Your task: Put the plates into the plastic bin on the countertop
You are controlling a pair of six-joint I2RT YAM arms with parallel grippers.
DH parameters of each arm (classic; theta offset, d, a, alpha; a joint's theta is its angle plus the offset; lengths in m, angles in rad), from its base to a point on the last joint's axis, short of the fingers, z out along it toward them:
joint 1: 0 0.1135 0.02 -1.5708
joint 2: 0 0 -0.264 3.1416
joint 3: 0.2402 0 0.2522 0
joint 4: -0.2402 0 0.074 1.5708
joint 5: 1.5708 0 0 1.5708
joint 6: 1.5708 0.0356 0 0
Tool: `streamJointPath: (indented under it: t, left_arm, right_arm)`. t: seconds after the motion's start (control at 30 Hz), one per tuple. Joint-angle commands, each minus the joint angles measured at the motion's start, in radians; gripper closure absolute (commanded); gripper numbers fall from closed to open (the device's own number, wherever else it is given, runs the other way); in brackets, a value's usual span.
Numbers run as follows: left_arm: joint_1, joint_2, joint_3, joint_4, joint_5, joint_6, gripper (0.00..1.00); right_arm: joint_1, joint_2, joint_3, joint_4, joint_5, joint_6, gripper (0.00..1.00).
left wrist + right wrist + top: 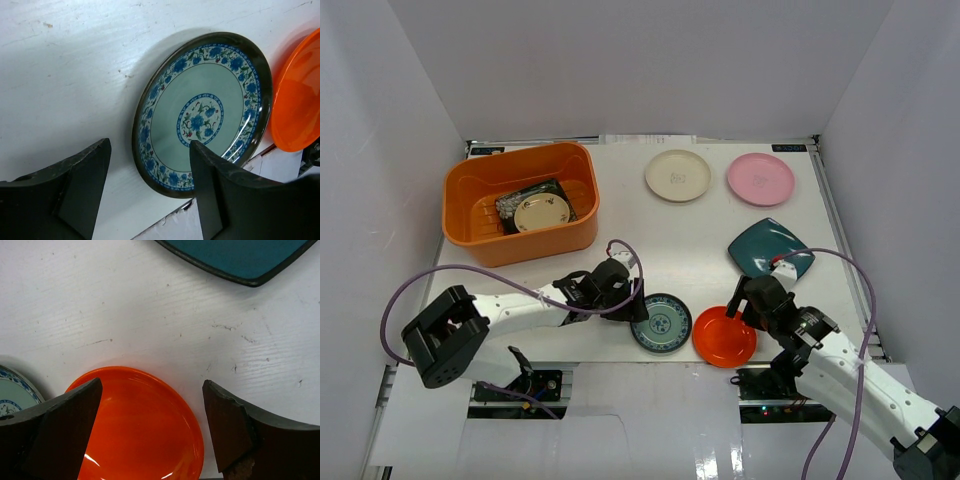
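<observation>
The orange plastic bin (480, 236) stands at the back left and holds a black floral square plate (516, 200) with a beige round plate (542, 212) on it. A blue-patterned plate (661, 323) (202, 112) and a red-orange plate (724, 337) (140, 430) lie at the near edge. A teal square plate (770, 247) (240, 257), a cream plate (677, 175) and a pink plate (760, 179) lie on the white countertop (650, 240). My left gripper (632, 305) (150, 145) is open at the blue plate's left rim. My right gripper (740, 305) (152, 385) is open over the red-orange plate's far rim.
White walls enclose the countertop on three sides. The near table edge (165, 222) runs just under the blue-patterned plate, with the arm bases below it. A purple cable (620, 250) loops above the left wrist.
</observation>
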Motion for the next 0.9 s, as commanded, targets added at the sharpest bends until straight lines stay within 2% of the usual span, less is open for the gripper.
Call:
streamJointPath:
  t: [0.0,0.13,0.17,0.27,0.3,0.33,0.37,0.5,0.67,0.87]
  left_arm:
    - [-0.005,-0.003,-0.012,0.057,-0.018,0.014,0.28]
    - [-0.005,-0.004,-0.029,0.077,-0.018,0.016,0.46]
    - [-0.005,-0.006,-0.031,0.075,-0.018,0.019,0.56]
    - [-0.005,-0.013,-0.037,0.065,-0.061,0.02,0.76]
    - [-0.005,-0.021,-0.038,0.057,-0.081,0.02,0.88]
    - [-0.004,-0.029,-0.043,0.049,-0.093,0.02,0.96]
    - [-0.005,-0.041,-0.045,0.039,-0.109,0.016,1.0]
    - [-0.001,-0.174,-0.045,-0.036,-0.178,0.016,1.0]
    - [0.018,-0.289,-0.028,-0.102,-0.227,0.016,1.0]
    - [0.059,-0.436,0.02,-0.173,-0.224,0.007,1.0]
  right_arm:
    - [-0.007,0.016,-0.006,-0.023,-0.076,0.049,0.13]
    - [-0.01,-0.049,-0.023,-0.014,-0.099,0.058,0.12]
    - [-0.008,-0.05,-0.023,-0.014,-0.101,0.055,0.13]
    - [-0.011,-0.018,-0.017,-0.014,-0.109,0.047,0.15]
    - [-0.01,-0.006,-0.015,-0.012,-0.116,0.033,0.16]
    - [-0.011,0.012,-0.014,-0.006,-0.124,0.03,0.17]
    - [-0.011,0.017,-0.017,0.002,-0.132,0.03,0.2]
    - [-0.01,0.031,-0.05,0.049,-0.175,0.029,0.22]
    - [-0.014,0.046,-0.096,0.106,-0.246,0.023,0.4]
    - [-0.014,0.032,-0.214,0.264,-0.444,0.023,0.52]
